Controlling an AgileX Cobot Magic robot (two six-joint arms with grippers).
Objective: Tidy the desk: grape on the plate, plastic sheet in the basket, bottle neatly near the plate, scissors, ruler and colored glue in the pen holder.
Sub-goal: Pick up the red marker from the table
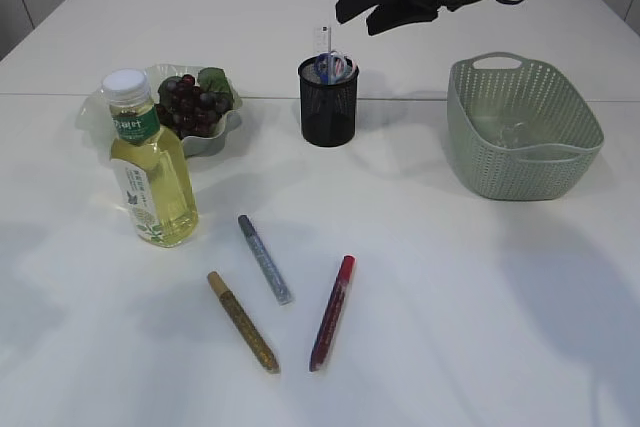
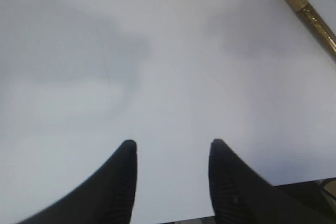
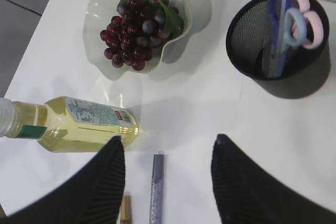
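Observation:
Purple grapes lie on the pale green plate. The yellow bottle stands upright just in front of the plate. Scissors and a ruler stand in the black mesh pen holder. Gold, silver and red glue pens lie on the table. A clear plastic sheet seems to lie in the green basket. My right gripper hangs open and empty high above the pen holder. My left gripper is open and empty over bare table, near the gold glue pen.
The white table has a seam running across behind the plate and the pen holder. In the right wrist view the grapes, the bottle, the pen holder and the silver glue pen lie below the open jaws.

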